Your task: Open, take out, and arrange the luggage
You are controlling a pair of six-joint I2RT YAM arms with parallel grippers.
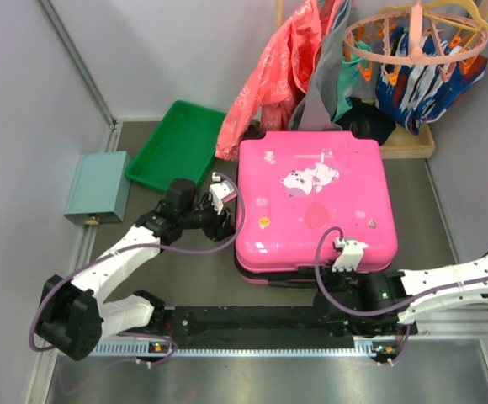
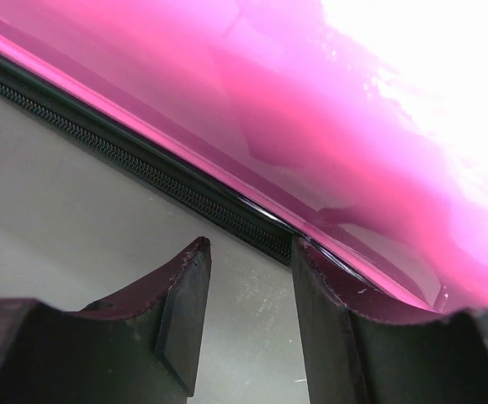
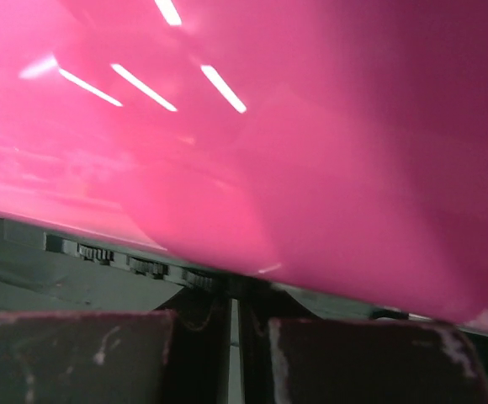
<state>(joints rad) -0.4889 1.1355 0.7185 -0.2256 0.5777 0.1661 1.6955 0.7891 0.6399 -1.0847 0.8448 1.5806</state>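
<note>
- The luggage (image 1: 315, 198) lies flat and closed on the bench (image 1: 446, 210), lid up. It sits a little toward 3 o'clock of the centre in the top view, and a white cartoon sticker (image 1: 311, 177) shows on its glossy pink shell.
- Handling, as a judgement: it is the biggest thing here, so it is probably heavy for these arms. The shell is stiff and slick, and fingers pressed on the bare lid would likely slide off. The dark zipper (image 2: 143, 168) band around the seam, and any pull on it, looks like the better place to take hold. No pull shows in these views.
- The left end effector (image 2: 251, 252) is at about 9 o'clock of the case, just beside its side wall. Its fingers (image 2: 181, 320) are spread, with bench and zipper seam showing in the gap. The right-hand finger seems to be at the seam, but I cannot tell whether it touches.
- The right end effector (image 3: 231, 324) is at the near edge, at about 6 o'clock of the case, with the pink shell filling the view above it. Its pads (image 3: 76, 353) are pressed almost together, leaving only a thin slit, and nothing can be seen pinched there.
- The green tray (image 1: 172, 143) at 10 o'clock and the pale-teal box (image 1: 98, 185) at 9 o'clock stand apart from the case.
- The lid is not yet lifted, so opening looks barely begun.
</note>
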